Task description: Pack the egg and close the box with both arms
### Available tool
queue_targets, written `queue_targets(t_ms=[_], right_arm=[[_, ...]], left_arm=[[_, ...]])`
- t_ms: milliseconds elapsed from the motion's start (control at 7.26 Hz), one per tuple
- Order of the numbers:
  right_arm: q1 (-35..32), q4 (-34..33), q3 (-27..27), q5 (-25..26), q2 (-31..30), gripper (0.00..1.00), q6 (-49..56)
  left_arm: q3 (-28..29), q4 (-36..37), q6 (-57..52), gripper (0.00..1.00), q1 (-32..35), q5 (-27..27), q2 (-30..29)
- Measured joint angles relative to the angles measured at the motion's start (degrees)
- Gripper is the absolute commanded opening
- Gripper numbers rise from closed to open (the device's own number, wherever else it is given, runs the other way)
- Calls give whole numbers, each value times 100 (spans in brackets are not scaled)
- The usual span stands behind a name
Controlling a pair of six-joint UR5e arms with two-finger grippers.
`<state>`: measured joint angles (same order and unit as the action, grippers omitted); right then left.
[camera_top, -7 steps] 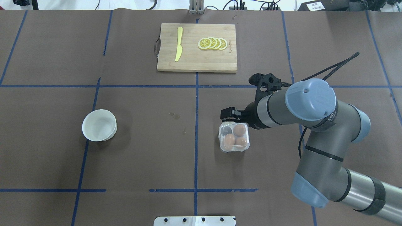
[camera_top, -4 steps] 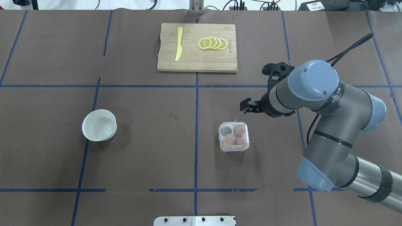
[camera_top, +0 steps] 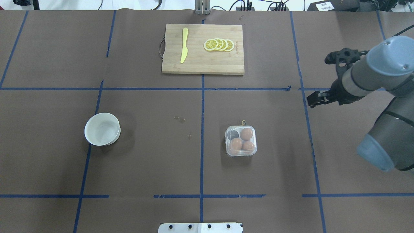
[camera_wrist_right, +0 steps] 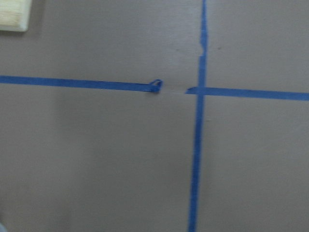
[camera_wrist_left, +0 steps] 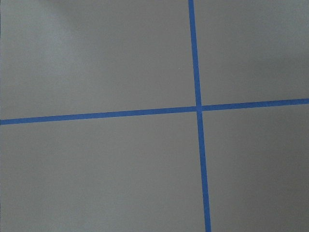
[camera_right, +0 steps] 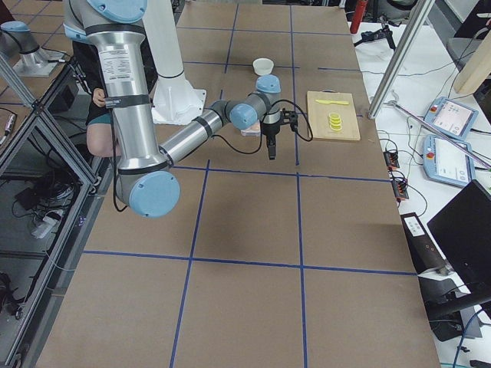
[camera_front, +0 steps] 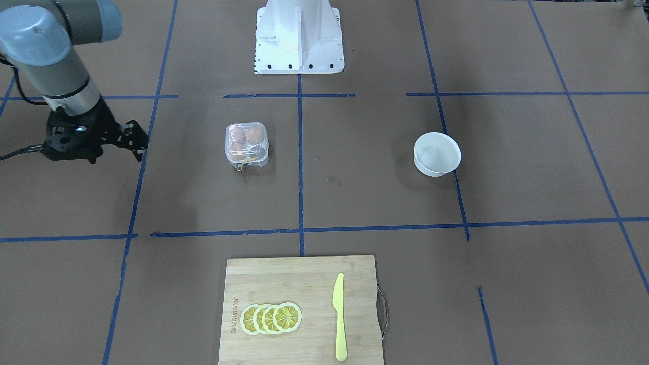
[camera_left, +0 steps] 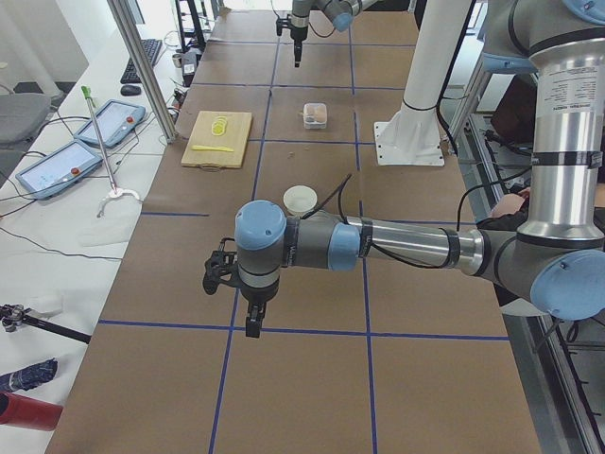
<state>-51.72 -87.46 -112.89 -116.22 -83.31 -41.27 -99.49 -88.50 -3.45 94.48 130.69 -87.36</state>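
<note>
The brown tabletop (camera_top: 145, 161) carries all things. The right arm (camera_top: 372, 74) holds its gripper (camera_top: 311, 100) above bare paper, well apart from the box; the left gripper (camera_left: 251, 326) hangs likewise. I cannot tell whether either gripper is spread. The box (camera_top: 227, 149) stands right of centre, lid down over three eggs (camera_top: 246, 133).

No legible text; only an unreadable engraved mark on the cutting board (camera_front: 304, 289).
</note>
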Motion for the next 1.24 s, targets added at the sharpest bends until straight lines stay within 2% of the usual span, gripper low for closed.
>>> queue_targets(t_ms=[276,689,964,1240], right_arm=[[-1254,-23,83,-547,-826,100,2159],[-2831,-123,731,-904,-1266,100,4603],[-3351,-231,971,-909,-1401,100,5095],[-3695,-431,1047,-1562,-1488,100,5042]], left_arm=[[-2,0,-5,100,0,0,0],[-14,-8,-6,100,0,0,-10],[-16,-4,-5,100,0,0,-19],[-10,-4,-2,100,0,0,-21]])
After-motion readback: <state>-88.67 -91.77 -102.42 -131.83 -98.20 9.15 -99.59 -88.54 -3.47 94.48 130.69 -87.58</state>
